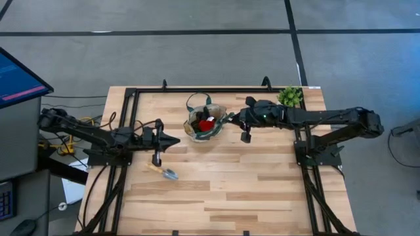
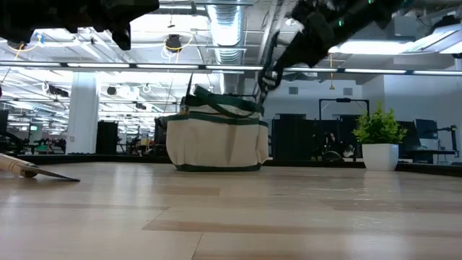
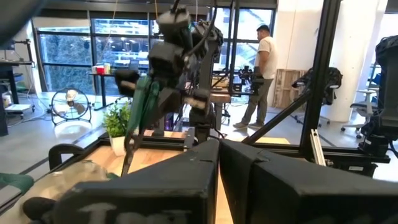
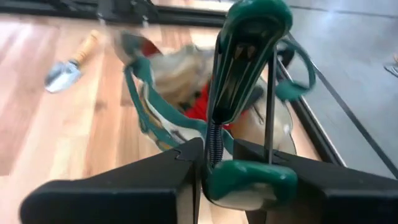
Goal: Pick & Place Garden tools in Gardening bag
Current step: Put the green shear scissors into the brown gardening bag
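Pruners in my right gripper, over the bag.

From the wrist I see my right gripper (image 4: 214,171) clamped on a pair of green-handled pruners (image 4: 245,56); both handles and the coiled spring between them rise out from between the dark fingers (image 4: 124,186). Beyond them sits the gardening bag (image 4: 180,93), cream with green trim, its mouth open toward me and a red piece (image 4: 200,107) showing inside. Farther off on the wooden table (image 4: 56,137) lies the silver trowel (image 4: 69,65) with its wooden handle, well apart from the bag.
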`<state>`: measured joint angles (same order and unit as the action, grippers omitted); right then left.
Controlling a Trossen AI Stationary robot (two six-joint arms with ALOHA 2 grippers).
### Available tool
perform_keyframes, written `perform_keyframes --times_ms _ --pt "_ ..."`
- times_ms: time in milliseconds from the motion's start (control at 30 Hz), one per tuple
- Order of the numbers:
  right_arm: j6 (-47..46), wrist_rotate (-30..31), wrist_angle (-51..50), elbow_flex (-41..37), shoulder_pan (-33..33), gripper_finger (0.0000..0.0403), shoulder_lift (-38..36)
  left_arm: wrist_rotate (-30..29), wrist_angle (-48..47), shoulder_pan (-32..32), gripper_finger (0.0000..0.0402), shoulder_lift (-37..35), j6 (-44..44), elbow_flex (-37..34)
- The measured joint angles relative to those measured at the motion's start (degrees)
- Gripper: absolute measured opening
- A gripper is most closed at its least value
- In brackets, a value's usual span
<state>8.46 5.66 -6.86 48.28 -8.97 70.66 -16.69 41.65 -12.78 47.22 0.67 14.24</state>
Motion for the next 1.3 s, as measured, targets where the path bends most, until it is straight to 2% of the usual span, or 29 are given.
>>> perform_keyframes --times_ms 67,167,333,533,733,967,1067,1200,1300 --pt "-0.2 1.0 -3.2 2.8 0.4 0.0058 0.0 0.0 0.0 0.0 0.0002 0.1 0.0 0.0" --pt "-2.4 5.5 -8.1 5.7 0.4 0.0058 0.0 0.0 -0.1 0.0 0.0002 0.1 0.0 0.0" --pt "-6.3 10.9 -8.7 6.7 -0.6 0.0058 -0.1 0.0 -0.1 0.0 0.0002 0.1 0.0 0.0" --pt "-7.5 10.7 -10.8 6.5 -1.7 0.0058 3.6 0.0 -0.8 0.0 0.0002 0.1 0.0 0.0" --pt "-7.1 8.8 -6.9 6.7 -2.2 0.0058 10.1 0.0 -1.5 0.0 0.0002 0.1 0.0 0.0" --pt "-6.2 7.4 -6.8 7.5 -2.9 0.0058 14.2 0.0 -1.8 -0.2 0.0002 0.1 0.4 0.0" --pt "-3.1 3.8 -7.8 8.4 -3.3 0.0058 15.7 0.0 -1.8 -0.2 0.0002 0.1 0.3 0.0" --pt "-1.5 3.7 -8.2 10.1 -3.2 0.0058 18.4 0.0 -1.8 -0.2 0.0002 0.1 0.3 0.0" --pt "5.3 3.3 -10.6 11.6 -2.7 0.0058 18.7 0.0 -2.1 -0.2 0.0002 0.1 0.3 0.0"
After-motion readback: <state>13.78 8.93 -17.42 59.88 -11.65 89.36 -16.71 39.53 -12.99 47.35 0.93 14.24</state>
